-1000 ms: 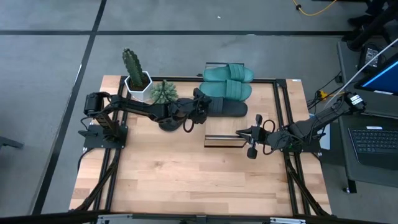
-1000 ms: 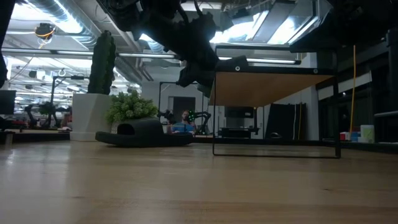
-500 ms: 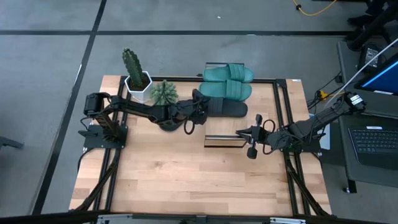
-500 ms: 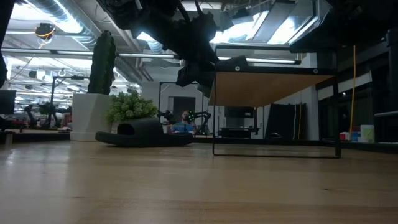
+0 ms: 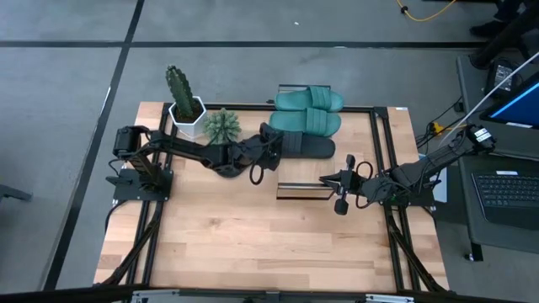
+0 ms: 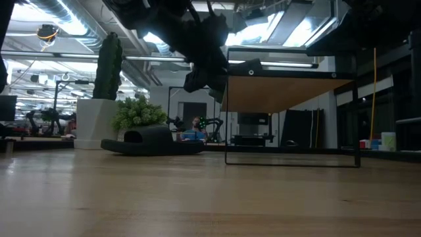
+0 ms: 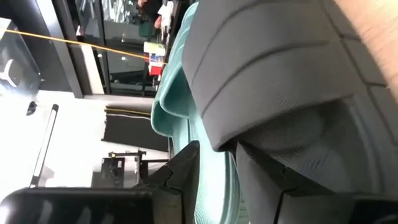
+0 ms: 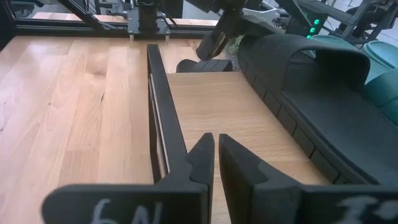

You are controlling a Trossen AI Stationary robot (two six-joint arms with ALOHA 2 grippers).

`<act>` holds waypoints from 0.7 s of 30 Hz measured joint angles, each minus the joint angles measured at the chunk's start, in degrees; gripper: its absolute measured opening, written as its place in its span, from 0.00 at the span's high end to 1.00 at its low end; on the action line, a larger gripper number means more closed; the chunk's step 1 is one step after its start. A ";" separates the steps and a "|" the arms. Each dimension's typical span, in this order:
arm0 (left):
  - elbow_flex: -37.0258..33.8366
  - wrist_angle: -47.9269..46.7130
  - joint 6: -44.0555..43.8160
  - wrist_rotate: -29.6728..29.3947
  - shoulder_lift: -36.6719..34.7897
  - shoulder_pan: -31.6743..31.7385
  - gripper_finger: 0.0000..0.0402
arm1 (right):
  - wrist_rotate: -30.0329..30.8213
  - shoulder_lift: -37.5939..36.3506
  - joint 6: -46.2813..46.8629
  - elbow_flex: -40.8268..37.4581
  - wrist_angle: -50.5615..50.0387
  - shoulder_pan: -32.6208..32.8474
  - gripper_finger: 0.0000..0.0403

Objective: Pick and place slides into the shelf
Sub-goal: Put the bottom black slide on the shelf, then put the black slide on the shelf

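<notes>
From above, the shelf [image 5: 324, 164] sits right of the table's [image 5: 253, 244] centre, toward 2 o'clock. Two teal slides [image 5: 308, 110] lie side by side along its far edge, and a black slide [image 5: 305, 146] lies on its top just in front of them. The left gripper [image 5: 271, 145] is at this slide's 9 o'clock end; whether its fingers [image 7: 186, 171] grip the strap or stand free I cannot tell. Another black slide [image 6: 154, 140] rests on the table below the left arm, near the plants [image 5: 221, 124]. The right gripper [image 5: 325, 180] hovers at the shelf's near edge, 6 o'clock of the black slide, fingers [image 8: 202, 155] narrowly apart, holding nothing.
</notes>
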 joint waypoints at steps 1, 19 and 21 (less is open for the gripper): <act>0.00 0.02 0.00 -0.02 0.00 -0.04 0.76 | 0.00 0.00 -0.01 0.00 0.02 0.00 0.93; 0.00 -0.04 2.76 -9.73 -4.09 -1.57 0.76 | -0.02 0.00 -0.09 0.00 -0.09 0.00 0.93; 0.00 -0.41 1.57 -12.24 -5.63 -2.08 0.76 | -0.03 0.00 -0.11 0.00 -0.15 0.00 0.93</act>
